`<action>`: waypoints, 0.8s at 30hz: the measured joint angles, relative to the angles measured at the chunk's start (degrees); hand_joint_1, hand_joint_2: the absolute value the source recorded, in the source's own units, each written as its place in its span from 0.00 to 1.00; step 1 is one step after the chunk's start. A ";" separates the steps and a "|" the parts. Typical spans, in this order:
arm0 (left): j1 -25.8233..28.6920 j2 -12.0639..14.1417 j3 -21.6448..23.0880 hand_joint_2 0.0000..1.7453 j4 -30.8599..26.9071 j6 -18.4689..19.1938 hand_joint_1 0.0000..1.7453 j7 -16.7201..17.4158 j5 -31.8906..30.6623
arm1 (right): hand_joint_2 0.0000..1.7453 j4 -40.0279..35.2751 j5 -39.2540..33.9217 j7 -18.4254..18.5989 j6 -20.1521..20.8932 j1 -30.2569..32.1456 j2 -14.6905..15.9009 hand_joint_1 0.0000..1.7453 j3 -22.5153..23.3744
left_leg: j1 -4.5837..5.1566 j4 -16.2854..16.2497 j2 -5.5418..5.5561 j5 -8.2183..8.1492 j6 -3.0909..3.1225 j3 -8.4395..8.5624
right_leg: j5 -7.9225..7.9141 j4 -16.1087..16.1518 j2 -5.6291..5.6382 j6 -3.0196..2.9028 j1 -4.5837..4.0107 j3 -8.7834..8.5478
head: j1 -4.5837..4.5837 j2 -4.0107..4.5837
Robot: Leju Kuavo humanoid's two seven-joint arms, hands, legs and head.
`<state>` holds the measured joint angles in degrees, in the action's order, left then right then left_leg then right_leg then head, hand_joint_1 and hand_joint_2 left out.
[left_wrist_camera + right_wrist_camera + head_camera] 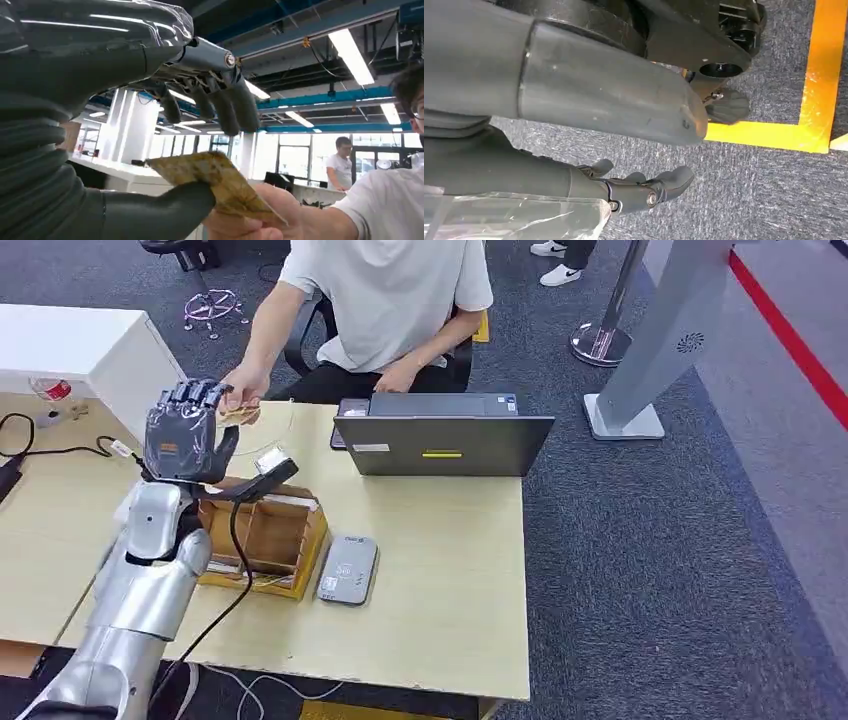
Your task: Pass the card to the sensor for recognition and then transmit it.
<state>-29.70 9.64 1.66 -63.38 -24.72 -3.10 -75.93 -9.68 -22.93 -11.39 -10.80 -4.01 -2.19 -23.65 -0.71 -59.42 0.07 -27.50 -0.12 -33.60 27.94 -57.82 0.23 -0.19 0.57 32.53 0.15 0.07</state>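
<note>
My left hand (184,436) is raised over the back left of the table (440,580), its fingers (227,107) stretched out and apart from the thumb (160,212). A worn yellowish card (220,182) lies against the thumb tip, with a gap between it and my fingers. A seated person's hand (260,220) pinches the card (238,415) from the far side. The grey card sensor (347,568) lies flat on the table, in front of my hand. My right hand (644,189) hangs over the carpet, fingers loosely apart and holding nothing.
A wooden box (265,538) with compartments stands left of the sensor. An open dark laptop (440,435) sits at the table's back edge. A black cable (235,570) runs over the box. A white cabinet (80,345) stands at the far left.
</note>
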 joint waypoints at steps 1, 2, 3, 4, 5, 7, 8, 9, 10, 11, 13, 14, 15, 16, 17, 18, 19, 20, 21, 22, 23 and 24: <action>0.11 0.09 0.04 1.00 0.11 0.00 1.00 0.00 0.17 | 0.00 0.00 0.16 0.09 0.00 0.01 0.00 0.00 -0.13 | 0.00 0.00 -0.01 0.00 0.00 0.00 | 0.00 0.00 0.01 0.00 0.00 0.01 | 0.02 0.00; 0.20 0.09 0.04 1.00 0.22 0.00 1.00 0.00 0.26 | 0.00 0.02 0.16 0.09 0.00 0.03 0.00 0.00 -0.22 | 0.00 0.00 -0.01 0.00 0.00 -0.01 | 0.00 0.00 0.02 0.00 0.00 0.01 | 0.02 0.00; 0.30 0.11 0.04 1.00 0.37 0.00 1.00 0.00 0.33 | 0.00 0.04 0.18 0.15 0.00 0.04 0.00 0.00 -0.33 | 0.00 0.00 -0.01 0.00 0.00 -0.02 | 0.00 0.00 0.01 0.00 0.00 0.02 | 0.02 0.00; 0.42 0.11 0.06 1.00 0.44 0.00 1.00 0.00 0.35 | 0.00 0.06 0.18 0.35 -0.02 0.04 0.00 0.00 -0.48 | 0.00 0.00 -0.01 0.00 0.00 -0.03 | 0.00 0.00 0.01 0.00 0.00 0.03 | 0.00 0.00; 0.52 0.11 0.07 1.00 0.44 0.00 1.00 0.00 0.35 | 0.00 0.07 0.22 0.50 -0.04 0.04 0.00 0.00 -0.59 | 0.00 0.00 -0.01 0.00 0.00 -0.04 | 0.00 0.00 0.01 0.00 0.00 0.04 | 0.02 0.00; 0.62 0.15 0.07 1.00 0.44 0.04 1.00 0.00 0.39 | 0.00 0.09 0.44 0.70 -0.04 0.07 0.00 0.00 -0.75 | 0.00 0.00 -0.01 0.00 0.00 -0.06 | 0.00 0.00 0.01 0.00 0.00 0.04 | 0.02 0.00; 0.66 0.20 0.07 1.00 0.44 0.07 1.00 0.00 0.52 | 0.00 0.09 0.68 0.81 -0.04 0.07 0.00 0.00 -0.86 | 0.00 0.00 -0.01 0.00 0.00 -0.06 | 0.00 0.00 0.01 0.00 0.00 0.04 | 0.00 0.00; 0.72 0.26 0.07 1.00 0.44 0.09 1.00 0.00 0.66 | 0.00 0.09 0.77 0.90 -0.07 0.07 0.00 0.00 -0.96 | 0.00 0.00 -0.01 0.00 0.00 -0.06 | 0.00 0.00 0.01 0.00 0.00 0.04 | 0.02 0.00; 0.80 0.39 0.07 1.00 0.44 0.18 1.00 0.00 0.74 | 0.00 0.09 0.88 1.01 -0.07 0.06 0.00 0.00 -1.05 | 0.00 0.00 -0.01 0.00 0.00 -0.06 | 0.00 0.00 0.01 0.00 0.00 0.04 | 0.00 0.00; 0.91 0.46 0.07 1.00 0.44 0.28 1.00 0.00 0.79 | 0.00 0.09 1.01 1.09 -0.07 0.06 0.00 0.00 -1.18 | 0.00 0.00 -0.01 0.00 0.00 -0.06 | 0.00 0.00 0.01 0.00 0.00 0.04 | 0.02 0.00; 1.15 0.61 0.07 1.00 0.44 0.68 1.00 -0.04 1.57 | 0.00 0.09 1.21 1.16 -0.07 0.06 0.00 0.00 -1.45 | 0.00 0.00 -0.01 0.00 0.00 -0.06 | 0.00 0.00 0.00 0.00 0.00 0.04 | 0.02 0.00; 1.29 0.63 0.07 1.00 0.44 0.68 1.00 -0.09 1.79 | 0.00 0.09 1.29 1.25 -0.07 0.06 0.00 0.00 -1.55 | 0.00 0.00 -0.01 0.00 0.00 -0.06 | 0.00 0.00 0.00 0.00 0.00 0.04 | 0.00 0.00; 1.42 0.63 0.07 1.00 0.44 0.68 1.00 -0.26 1.99 | 0.00 0.09 1.34 1.31 -0.07 0.06 0.00 0.00 -1.62 | 0.00 0.00 0.00 0.00 0.00 -0.06 | 0.00 0.00 0.00 0.00 0.00 0.04 | 0.02 0.00; 1.62 0.61 0.09 1.00 0.39 0.68 1.00 -0.46 2.23 | 0.00 0.09 1.34 1.40 -0.07 0.06 0.00 0.00 -1.75 | 0.00 0.00 -0.01 0.00 0.00 -0.05 | 0.00 0.00 0.00 0.00 0.00 0.04 | 0.00 0.00; 1.85 0.59 0.15 1.00 0.31 0.66 1.00 -0.79 2.40 | 0.00 0.09 1.36 1.57 -0.07 0.07 0.00 0.00 -1.86 | 0.00 0.00 -0.01 0.00 0.00 -0.05 | 0.00 0.00 0.00 0.00 0.00 0.04 | 0.02 0.00; 2.22 0.57 0.33 1.00 0.06 0.61 1.00 -0.98 2.56 | 0.00 0.09 1.34 1.68 -0.07 0.07 0.00 0.00 -1.99 | 0.00 0.00 -0.01 0.00 0.00 -0.05 | 0.00 0.00 0.01 0.00 0.00 0.04 | 0.00 0.00; 3.00 0.46 0.66 1.00 -0.70 0.48 1.00 -1.18 2.60 | 0.00 0.09 1.29 1.71 -0.09 0.08 0.00 0.00 -2.01 | 0.01 0.00 -0.02 0.00 0.00 -0.05 | 0.00 0.00 0.02 0.00 0.00 0.04 | 0.02 0.00; 3.70 0.37 0.98 1.00 -1.75 0.35 1.00 -1.31 2.73 | 0.00 0.09 1.18 1.73 -0.11 0.10 0.00 0.00 -2.01 | 0.01 0.00 -0.02 0.00 0.00 -0.05 | 0.00 0.00 0.02 0.00 0.00 0.04 | 0.02 0.00; 4.45 0.05 1.37 1.00 -2.68 0.24 1.00 -1.33 2.73 | 0.00 0.09 1.14 1.77 -0.18 0.11 0.00 0.00 -2.01 | 0.01 0.00 -0.02 0.00 0.00 -0.05 | 0.00 0.01 0.01 0.00 0.00 0.04 | 0.00 0.00; 5.40 -0.18 1.79 1.00 -3.87 0.13 1.00 -1.44 2.67 | 0.00 0.09 0.99 1.77 -0.26 0.11 0.00 0.00 -2.01 | 0.01 0.00 -0.02 -0.01 0.00 -0.05 | 0.00 0.01 0.01 0.00 0.01 0.04 | 0.02 0.00; 6.35 -0.37 2.25 1.00 -5.27 0.04 1.00 -1.77 2.47 | 0.00 0.09 0.77 1.77 -0.28 0.11 0.00 0.00 -2.01 | 0.02 0.00 -0.02 -0.01 0.00 -0.05 | 0.01 0.01 0.01 0.01 0.01 0.05 | 0.02 0.00; 7.30 -0.66 2.95 1.00 -6.67 0.07 1.00 -2.21 2.21 | 0.00 0.09 0.66 1.75 -0.33 0.12 0.00 0.00 -2.01 | 0.03 0.00 -0.02 -0.01 0.00 -0.05 | 0.01 0.02 0.01 0.01 0.01 0.05 | 0.02 0.00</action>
<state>-22.40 8.98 4.61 -70.06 -24.65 -5.31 -73.72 -9.60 -22.27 -9.64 -11.13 -3.89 -2.19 -25.66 -0.68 -59.42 0.05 -27.51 -0.12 -33.66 27.94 -57.80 0.25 -0.18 0.58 32.58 0.17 0.07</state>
